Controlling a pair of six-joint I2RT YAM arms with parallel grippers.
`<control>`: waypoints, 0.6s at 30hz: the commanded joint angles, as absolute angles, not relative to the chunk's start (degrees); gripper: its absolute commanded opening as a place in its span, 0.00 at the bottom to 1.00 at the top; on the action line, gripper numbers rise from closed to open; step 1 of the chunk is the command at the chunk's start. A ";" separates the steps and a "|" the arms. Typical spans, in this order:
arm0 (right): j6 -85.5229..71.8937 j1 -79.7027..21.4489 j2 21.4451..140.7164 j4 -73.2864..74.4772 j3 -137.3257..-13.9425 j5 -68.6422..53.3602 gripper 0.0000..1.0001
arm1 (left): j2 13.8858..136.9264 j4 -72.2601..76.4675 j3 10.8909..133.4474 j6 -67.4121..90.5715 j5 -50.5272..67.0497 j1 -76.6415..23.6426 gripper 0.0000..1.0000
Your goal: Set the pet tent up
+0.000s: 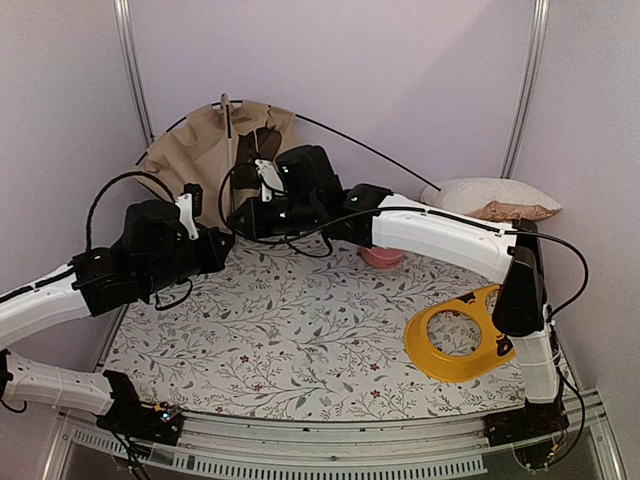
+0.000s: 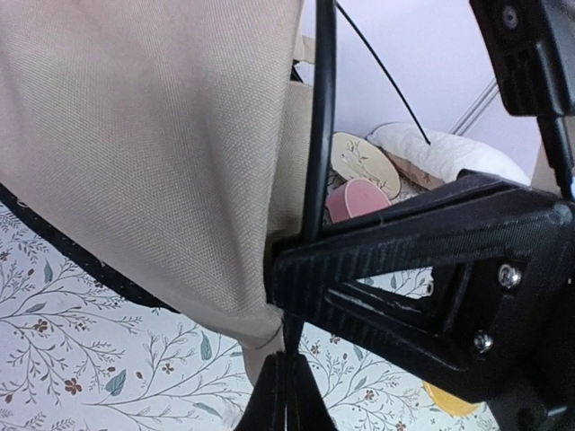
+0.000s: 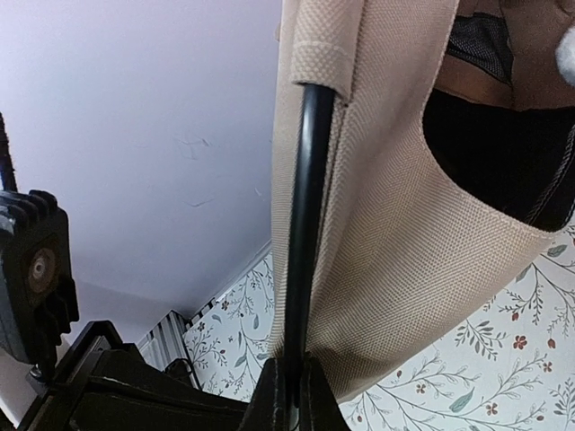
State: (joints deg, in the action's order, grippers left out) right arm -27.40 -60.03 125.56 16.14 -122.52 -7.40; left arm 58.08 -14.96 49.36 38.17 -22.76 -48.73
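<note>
The pet tent (image 1: 205, 150) is partly set up, its tan fabric held up on poles, at the back left of the floral mat. A thin black pole (image 1: 370, 150) arcs from it toward the right. My left gripper (image 1: 190, 196) is at the tent's lower right edge. In the left wrist view it (image 2: 289, 395) is shut on a black pole (image 2: 319, 126) beside the tan fabric (image 2: 153, 135). My right gripper (image 1: 259, 162) is just right of it, at the tent's opening. In the right wrist view it (image 3: 292, 395) is shut on a pole (image 3: 305, 224) that enters a fabric sleeve (image 3: 321, 49). The dark lining (image 3: 503, 153) and a white pom-pom (image 3: 566, 52) show there.
A beige pillow (image 1: 495, 198) lies at the back right. A pink bowl (image 1: 383, 257) sits under my right arm. A yellow ring-shaped dish (image 1: 455, 343) lies at the mat's front right. The floral mat (image 1: 300, 340) covers the table, and walls close in the back and sides.
</note>
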 commanded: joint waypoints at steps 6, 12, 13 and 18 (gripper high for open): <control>-26.72 -60.05 127.37 16.51 -124.15 -5.75 0.00 | 53.42 -13.41 51.32 39.91 -14.17 -43.73 0.00; -25.79 -61.12 127.64 14.42 -122.47 -2.59 0.00 | 53.06 -9.55 51.33 42.45 -7.08 -41.84 0.00; -25.63 -61.17 127.53 13.10 -121.54 -1.98 0.00 | 53.07 -8.89 51.33 42.90 -6.09 -41.69 0.00; -23.90 -61.17 128.37 7.29 -119.74 1.02 0.00 | 52.80 -6.87 51.89 45.32 -2.69 -40.61 0.00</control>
State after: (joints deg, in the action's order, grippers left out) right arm -26.46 -61.25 125.73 11.14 -121.89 -3.97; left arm 54.63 -15.00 49.36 42.74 -8.34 -41.52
